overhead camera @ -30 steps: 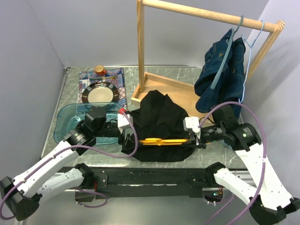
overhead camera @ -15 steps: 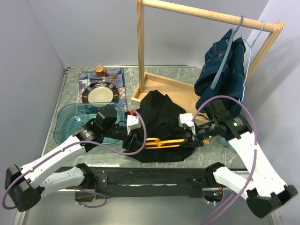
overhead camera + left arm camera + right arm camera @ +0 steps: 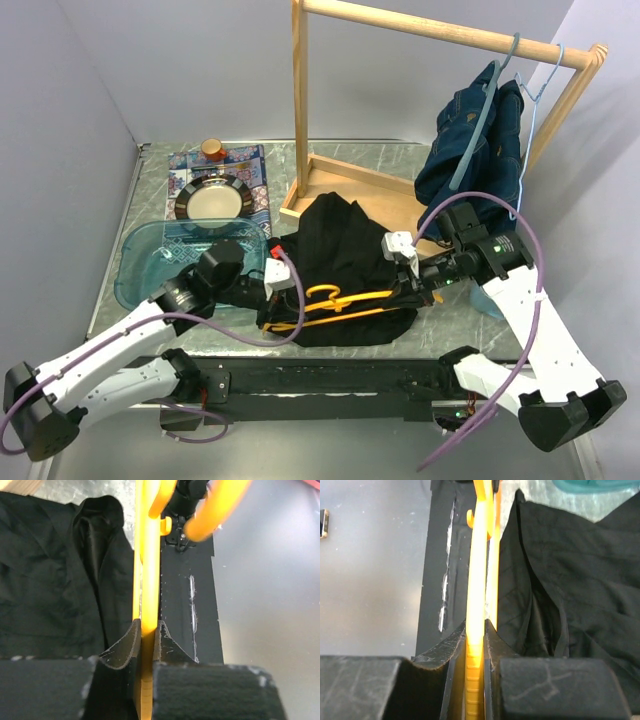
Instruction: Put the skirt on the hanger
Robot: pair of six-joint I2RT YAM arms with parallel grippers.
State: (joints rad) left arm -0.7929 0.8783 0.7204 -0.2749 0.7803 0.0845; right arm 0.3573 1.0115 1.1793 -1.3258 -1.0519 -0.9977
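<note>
Two-handed hold: the left claw (image 3: 146, 635), wide apart a second ago, now clamps the left end of the yellow hanger (image 3: 340, 303). It joins the right claw (image 3: 475, 630), which stays pinched on the other end. With both ends gripped, the hanger has turned from nearly edge-on, hook showing, over the front part of the black skirt (image 3: 345, 245). This probably readies it for working into the waistband. The skirt lies crumpled and limp on the counter (image 3: 330, 155), beside the wooden rack (image 3: 300, 100), not yet hung.
</note>
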